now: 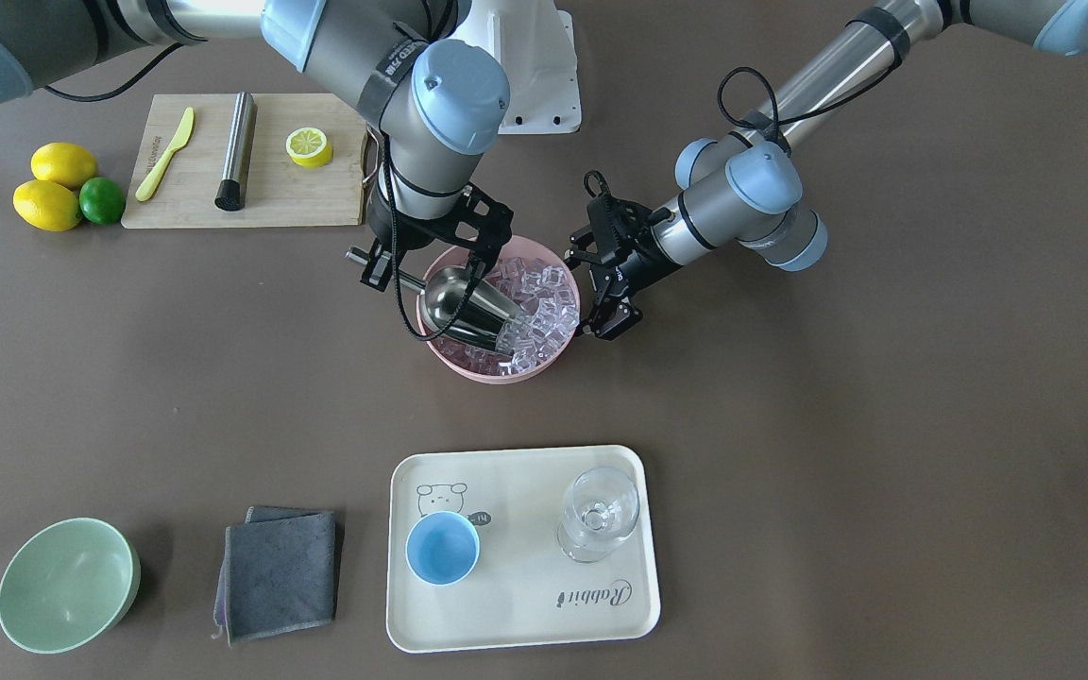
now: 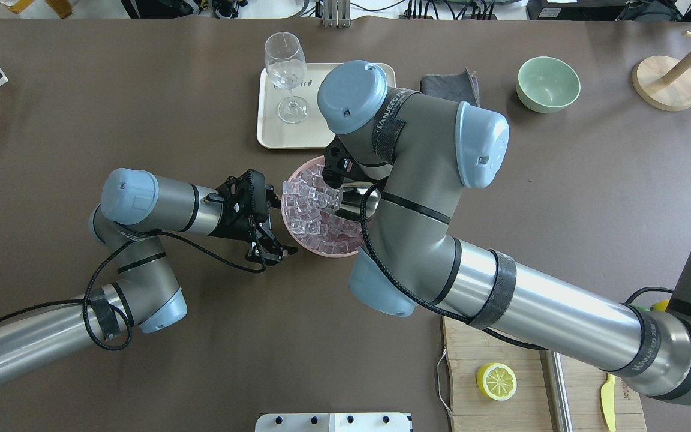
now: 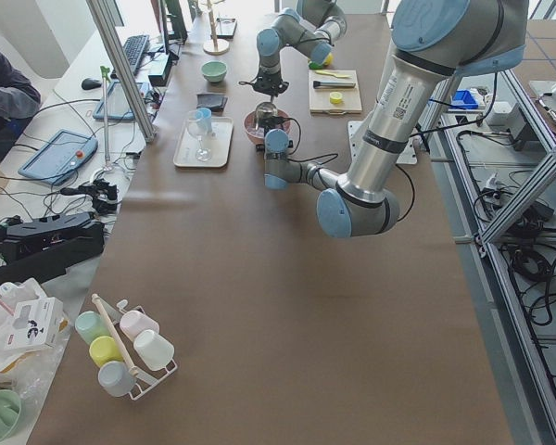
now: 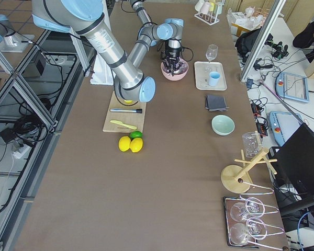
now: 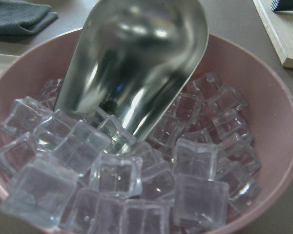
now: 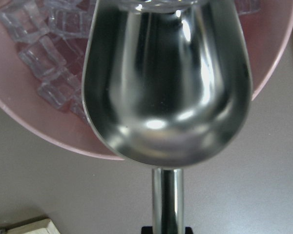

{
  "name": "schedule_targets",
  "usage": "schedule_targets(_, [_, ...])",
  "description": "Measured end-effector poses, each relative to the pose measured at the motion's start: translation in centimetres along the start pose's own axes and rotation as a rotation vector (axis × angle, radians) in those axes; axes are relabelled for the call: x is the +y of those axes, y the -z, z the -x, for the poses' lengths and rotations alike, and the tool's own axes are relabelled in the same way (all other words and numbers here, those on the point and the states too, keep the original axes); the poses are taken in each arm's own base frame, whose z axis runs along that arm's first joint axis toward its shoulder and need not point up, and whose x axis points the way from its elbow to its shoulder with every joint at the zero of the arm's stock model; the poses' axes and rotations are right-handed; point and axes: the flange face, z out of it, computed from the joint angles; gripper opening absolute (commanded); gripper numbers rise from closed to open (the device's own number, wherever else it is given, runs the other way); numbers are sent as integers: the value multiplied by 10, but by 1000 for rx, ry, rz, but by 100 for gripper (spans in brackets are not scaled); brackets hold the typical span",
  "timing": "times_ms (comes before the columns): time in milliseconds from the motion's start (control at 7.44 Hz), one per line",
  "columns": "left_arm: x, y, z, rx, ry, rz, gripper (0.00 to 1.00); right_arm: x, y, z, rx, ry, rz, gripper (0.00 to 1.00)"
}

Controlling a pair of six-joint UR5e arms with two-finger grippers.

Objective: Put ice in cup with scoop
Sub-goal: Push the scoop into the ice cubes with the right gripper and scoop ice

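Near the middle of the table sits a pink bowl (image 1: 501,376) full of ice (image 1: 544,302). The right gripper (image 1: 383,267) is closed tight on the thin handle of the shiny scoop (image 1: 459,302). The scoop is tilted down, and its front edge is pushed in among the cubes. The left gripper (image 1: 591,293) has its two fingers spread wide and holds nothing. It sits just beside the bowl's rim, on the other side from the scoop's handle. The blue cup (image 1: 442,548) stands upright on a cream tray (image 1: 525,604), well apart from the pink bowl. A clear glass (image 1: 598,515) with a stem stands on the same tray, near the cup. Beside the tray lies a folded grey cloth (image 1: 280,571), and past that is a green bowl (image 1: 67,586). A wooden board (image 1: 317,203) lies by the right arm. On it are a yellow knife (image 1: 164,156), a steel tube (image 1: 237,149) with a black tip and half a lemon (image 1: 309,146). Two whole lemons (image 1: 46,205) and a lime (image 1: 102,200) lie just beside the board.
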Motion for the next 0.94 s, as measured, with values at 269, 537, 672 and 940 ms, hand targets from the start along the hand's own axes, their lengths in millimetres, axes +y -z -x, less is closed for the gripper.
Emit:
schedule_targets(269, [0, 0, 0, 1, 0, 0, 98, 11, 1, 4, -3, -25, -39, 0])
schedule_targets(537, [0, 0, 0, 2, 0, 0, 98, 19, 2, 6, 1, -49, -75, 0])
schedule_targets(672, [0, 0, -1, 2, 0, 0, 98, 20, 2, 6, 3, -58, -90, 0])
schedule_targets(940, [0, 1, 0, 1, 0, 0, 98, 20, -1, 9, 4, -72, -105, 0])
